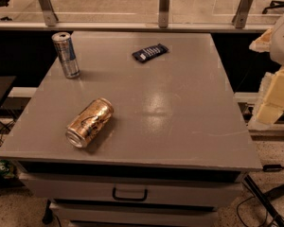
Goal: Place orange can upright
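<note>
One cream, blocky, foam-like gripper [273,98] hangs beyond the right edge of the smooth grey table [180,108], how wide it stands I cannot tell, while the metallic golden-orange can with dark swirls [90,122] lies on its side well apart, near the front-left corner.

The hand [273,98], pale blocky shapes at the right of the frame, is cut off by the right edge, so its full form cannot be made out. On the tabletop [180,93], the orange can [90,122] at lower left has dark markings too blurred to read, and its far end is hidden. The print on the dark packet [150,52] at upper centre is too small to tell. The lower drawer [132,214] runs off the bottom edge.
</note>
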